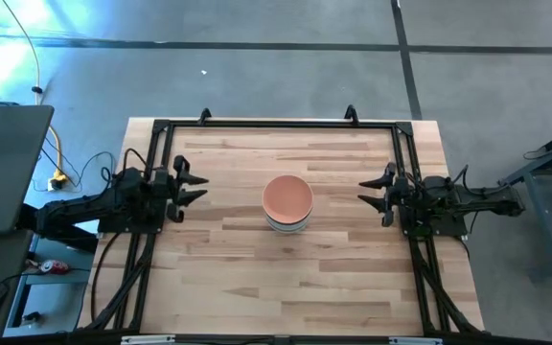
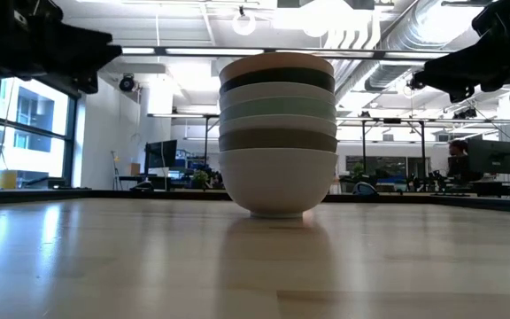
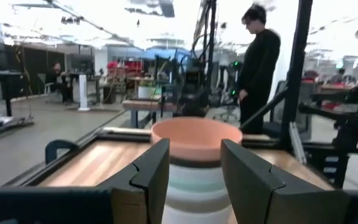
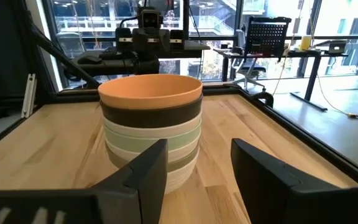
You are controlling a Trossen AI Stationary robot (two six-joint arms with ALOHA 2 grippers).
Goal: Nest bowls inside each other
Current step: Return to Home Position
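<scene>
Left gripper (image 1: 196,188): at 9 o'clock from the bowl stack in the high view, over the table's left margin. Fingers parted to a moderate gap, nothing between them. Well apart from the stack.

Right gripper (image 1: 369,194): at 3 o'clock from the stack, over the right margin. Fingers likewise parted and empty. Well apart from the stack.

Bowl stack (image 1: 287,203): stands upright at the middle of the wooden table (image 1: 257,278), touched by neither gripper. The low view shows seven nested bowls. From the top they are the peach bowl (image 2: 277,60), black bowl (image 2: 277,80), a white bowl (image 2: 277,95), mint bowl (image 2: 277,109), a second white bowl (image 2: 277,125), olive-grey bowl (image 2: 277,140) and the bottom white bowl (image 2: 277,182), which sits on the wood. Rims lie level, with no visible tilt.

Clearance: bare board lies open all round the stack, widest toward 6 o'clock. A dark frame rail (image 1: 276,124) borders the table at 12 o'clock, and similar rails run along both sides beneath the arms.

Beyond the table, the left wrist view shows a person (image 3: 260,62) in dark clothing standing past the far edge.
</scene>
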